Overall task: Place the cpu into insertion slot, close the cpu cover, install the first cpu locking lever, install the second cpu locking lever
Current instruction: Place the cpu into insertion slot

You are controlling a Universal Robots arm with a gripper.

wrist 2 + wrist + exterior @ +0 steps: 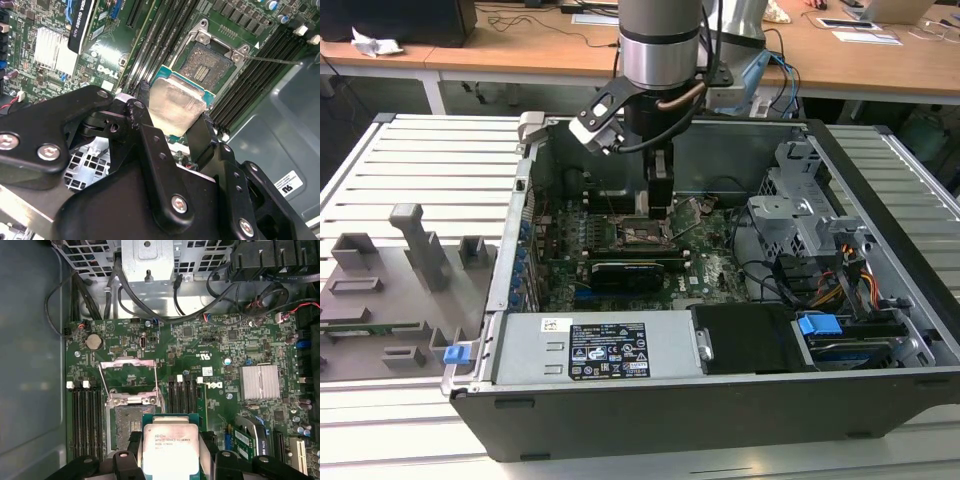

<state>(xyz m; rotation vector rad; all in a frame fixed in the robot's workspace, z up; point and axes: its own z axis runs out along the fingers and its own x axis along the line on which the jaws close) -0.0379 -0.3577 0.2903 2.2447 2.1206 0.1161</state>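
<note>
Black and close to the lens, the gripper (174, 114) pinches the cpu (177, 105) by two opposite edges, metal top up. The chip hangs partly over one edge of the bare insertion slot (127, 425). The cpu cover (127, 362) stands swung open at the slot's far end, and a thin locking lever (272, 60) juts out sideways. Long black memory slots (85, 415) flank the socket on both sides. A finned heatsink (259, 382) and looping cables (200, 315) lie further off. The computer case (720, 400) lies open on a slatted surface (420, 150).

Pale grey slatted worktable (420, 160), long wooden desks (520, 50) behind it, loose papers (866, 37) on them.
</note>
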